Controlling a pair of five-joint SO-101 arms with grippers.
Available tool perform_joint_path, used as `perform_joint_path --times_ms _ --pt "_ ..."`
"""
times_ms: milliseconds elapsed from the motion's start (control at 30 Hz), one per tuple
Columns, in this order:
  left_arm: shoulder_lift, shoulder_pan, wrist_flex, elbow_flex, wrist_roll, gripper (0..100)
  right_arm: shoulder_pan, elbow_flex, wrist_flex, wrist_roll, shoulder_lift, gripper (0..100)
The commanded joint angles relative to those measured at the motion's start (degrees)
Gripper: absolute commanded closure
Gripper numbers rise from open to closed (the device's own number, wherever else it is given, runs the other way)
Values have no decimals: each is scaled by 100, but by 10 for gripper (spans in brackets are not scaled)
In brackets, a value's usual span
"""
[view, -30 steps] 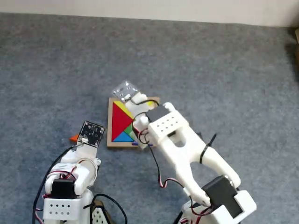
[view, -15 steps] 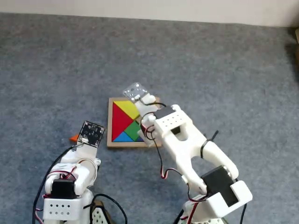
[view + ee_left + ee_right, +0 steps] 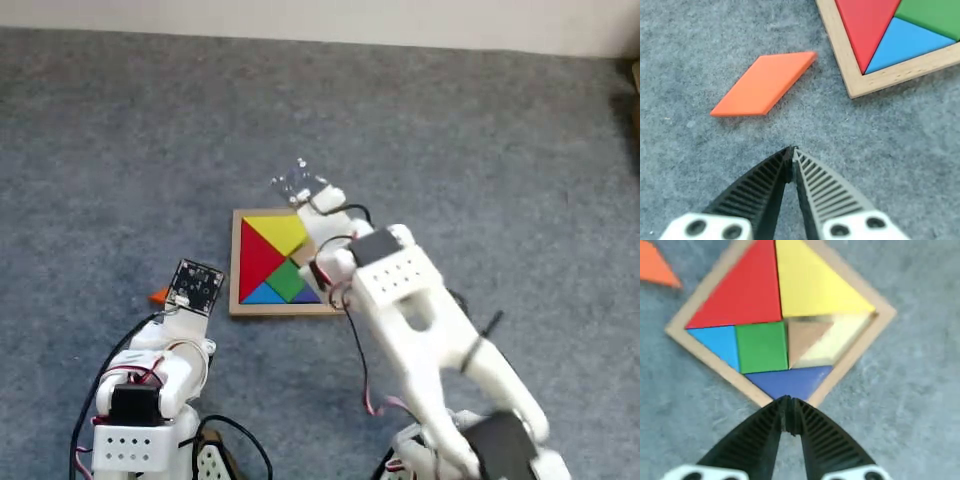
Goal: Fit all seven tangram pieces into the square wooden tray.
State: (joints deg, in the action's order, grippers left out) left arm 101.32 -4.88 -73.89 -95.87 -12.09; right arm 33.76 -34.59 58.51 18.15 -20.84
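Last placement pending: the flat orange parallelogram (image 3: 762,84) lay on grey carpet (image 3: 685,30), upper left in the left wrist view, just outside the square wooden tray (image 3: 839,45). The left gripper (image 3: 791,150) was clenched empty near it (right gripper (image 3: 786,402) likewise, over the tray). Next move, probably: open, grasp, seat it.

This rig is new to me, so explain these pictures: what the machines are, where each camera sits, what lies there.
Two white robot arms, the left arm and the right arm, stand side by side on a grey surface. One picture looks down from above; the other two come from a camera on each wrist, so the dark ribbed fingers there are that arm's own hand. The left hand and right hand are shut and empty. The square wooden tray holds a red piece, a yellow piece, a green piece and blue ones. An orange piece lies outside the tray, ahead of the left hand.
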Motion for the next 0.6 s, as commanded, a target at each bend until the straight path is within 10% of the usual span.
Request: perform_joint_path --times_ms 0,567 --pt "277 84 -18 -136 44 975 -154 -330 435 44 -998 991" --pt "277 84 -18 -136 44 975 -1604 -2941 567 -1002 -4215 985"
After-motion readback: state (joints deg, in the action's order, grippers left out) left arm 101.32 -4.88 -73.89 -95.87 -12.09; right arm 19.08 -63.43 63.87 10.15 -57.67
